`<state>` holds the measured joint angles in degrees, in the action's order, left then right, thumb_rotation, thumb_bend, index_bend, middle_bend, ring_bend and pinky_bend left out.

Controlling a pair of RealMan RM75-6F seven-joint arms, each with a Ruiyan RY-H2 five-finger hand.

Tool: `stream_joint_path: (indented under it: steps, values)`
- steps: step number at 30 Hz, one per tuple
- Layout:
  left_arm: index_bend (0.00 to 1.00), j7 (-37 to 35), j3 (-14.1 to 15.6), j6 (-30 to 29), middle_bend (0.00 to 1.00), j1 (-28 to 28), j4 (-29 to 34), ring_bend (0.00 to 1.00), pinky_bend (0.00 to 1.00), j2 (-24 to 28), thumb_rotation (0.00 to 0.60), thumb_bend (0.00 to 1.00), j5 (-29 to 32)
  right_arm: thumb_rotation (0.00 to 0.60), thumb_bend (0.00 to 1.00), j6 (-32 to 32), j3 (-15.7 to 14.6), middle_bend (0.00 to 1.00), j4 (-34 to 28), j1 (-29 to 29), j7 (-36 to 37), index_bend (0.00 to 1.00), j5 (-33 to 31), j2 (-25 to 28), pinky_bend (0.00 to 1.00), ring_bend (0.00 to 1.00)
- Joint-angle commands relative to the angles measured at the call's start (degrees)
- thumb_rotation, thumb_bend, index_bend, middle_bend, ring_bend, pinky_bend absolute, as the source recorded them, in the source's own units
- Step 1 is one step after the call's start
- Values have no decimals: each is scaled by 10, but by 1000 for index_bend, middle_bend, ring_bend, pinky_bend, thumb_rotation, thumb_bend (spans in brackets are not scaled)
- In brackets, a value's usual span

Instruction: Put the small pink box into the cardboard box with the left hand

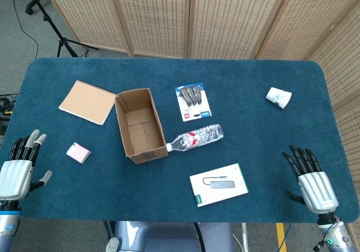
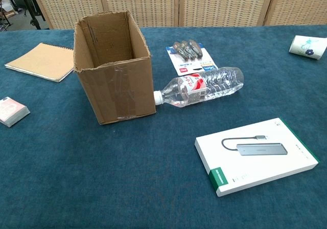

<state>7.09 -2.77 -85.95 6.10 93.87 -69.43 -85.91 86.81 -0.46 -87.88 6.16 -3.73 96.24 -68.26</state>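
Open cardboard box — bottle cap touching it, small pink box left

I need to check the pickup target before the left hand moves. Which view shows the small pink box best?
The head view: the small pink box lies whole on the table, right of the open left hand. The chest view shows the box cut off by the left frame edge.

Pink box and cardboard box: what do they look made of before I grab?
The small pink box looks like thin printed card, smooth with crisp edges, though too small to be sure. The cardboard box is plain brown corrugated board, matte, with creased walls and glossy clear tape across its front.
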Motion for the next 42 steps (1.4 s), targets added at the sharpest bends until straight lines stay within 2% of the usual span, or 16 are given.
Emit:
stream_joint_path:
  steps: [1, 30, 42]
  values:
    - [0, 0, 0, 0, 0, 0, 0, 0, 0, 0, 600, 251, 0, 600, 131, 0, 0, 0, 0, 0, 0, 79, -1, 0, 0, 0]
    - [0, 5, 1, 2, 0, 0, -2, 0, 0, 0, 600, 251, -2, 600, 132, 4, -1, 0, 1, -1, 4, 79, 4, 1, 0, 0]
    - [2, -7, -20, 47, 0, 25, -1, 0, 0, 16, 600, 252, 34, 600, 135, -1, 0, 0, -1, 1, -3, 79, 0, -1, 0, 0]
